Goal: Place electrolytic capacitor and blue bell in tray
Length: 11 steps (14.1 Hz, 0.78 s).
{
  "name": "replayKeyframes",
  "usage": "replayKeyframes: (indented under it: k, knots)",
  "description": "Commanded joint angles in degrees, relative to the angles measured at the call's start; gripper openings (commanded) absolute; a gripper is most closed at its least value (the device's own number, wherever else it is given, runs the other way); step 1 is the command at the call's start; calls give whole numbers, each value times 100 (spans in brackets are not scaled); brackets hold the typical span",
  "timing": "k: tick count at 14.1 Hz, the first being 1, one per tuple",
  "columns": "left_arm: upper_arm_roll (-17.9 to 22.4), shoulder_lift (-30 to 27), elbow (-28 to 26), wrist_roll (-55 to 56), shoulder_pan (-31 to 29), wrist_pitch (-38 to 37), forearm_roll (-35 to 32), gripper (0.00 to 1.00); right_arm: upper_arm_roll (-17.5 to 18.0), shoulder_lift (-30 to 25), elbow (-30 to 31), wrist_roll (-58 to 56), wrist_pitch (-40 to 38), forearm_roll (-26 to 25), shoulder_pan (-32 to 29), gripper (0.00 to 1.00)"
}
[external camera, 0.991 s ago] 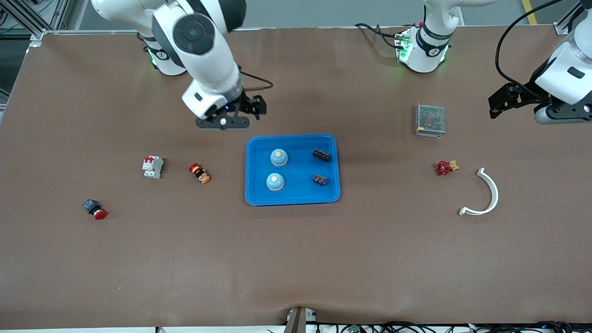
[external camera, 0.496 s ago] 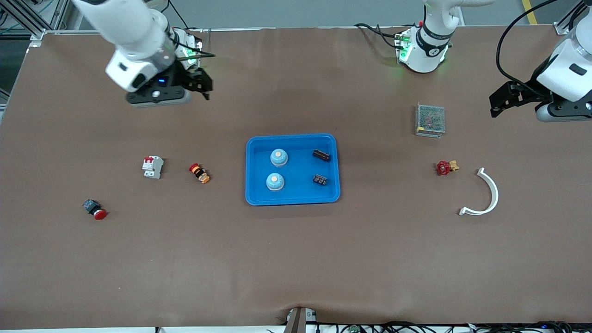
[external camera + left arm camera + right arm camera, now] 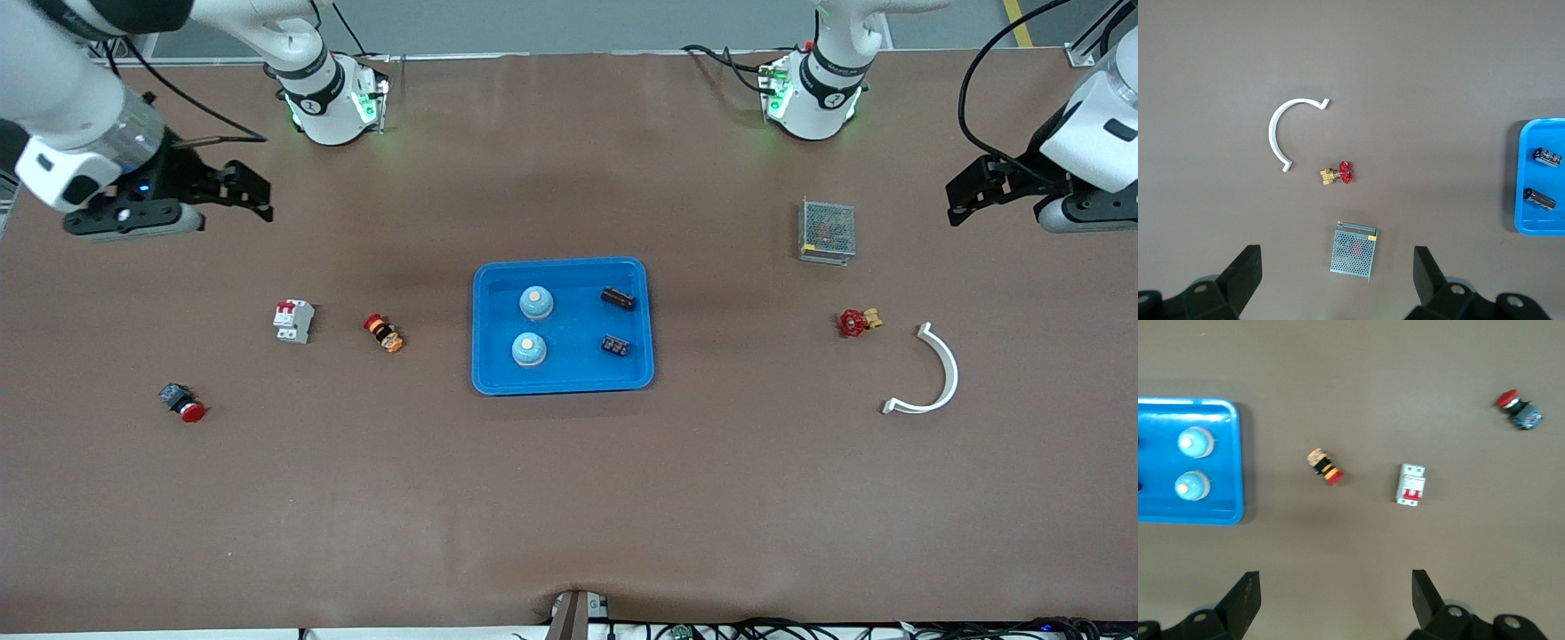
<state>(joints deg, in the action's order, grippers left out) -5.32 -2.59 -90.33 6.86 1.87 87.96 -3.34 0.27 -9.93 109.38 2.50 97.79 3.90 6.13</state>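
Near the right arm's worktop edge, the right pincer (image 3: 253, 191) has swung away from the tray (image 3: 562, 384).
Both pincers gape empty; the left pincer (image 3: 969, 188) waits, its arm cut off.

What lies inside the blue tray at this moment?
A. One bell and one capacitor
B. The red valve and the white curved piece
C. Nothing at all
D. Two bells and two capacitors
D: the tray holds two blue bells and two dark capacitors.
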Motion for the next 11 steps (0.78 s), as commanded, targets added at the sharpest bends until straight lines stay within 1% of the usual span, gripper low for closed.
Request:
replayKeyframes:
  k: [1,5,8,11]
  knots:
    - [-13,118,183,-106,15,-7,0,100,114,44,-57,-65,109,-309,-340,100]
    - [-40,101,183,-79,16,-33,-18,100,114,263,-277,-74,188,-381,-771,100]
    - [-13,92,183,-123,-28,-24,52,100,114,325,-347,-74,355,-381,-833,100]
    - [4,92,209,-132,-28,-33,0,100,114,343,-400,-74,355,-372,-851,100]
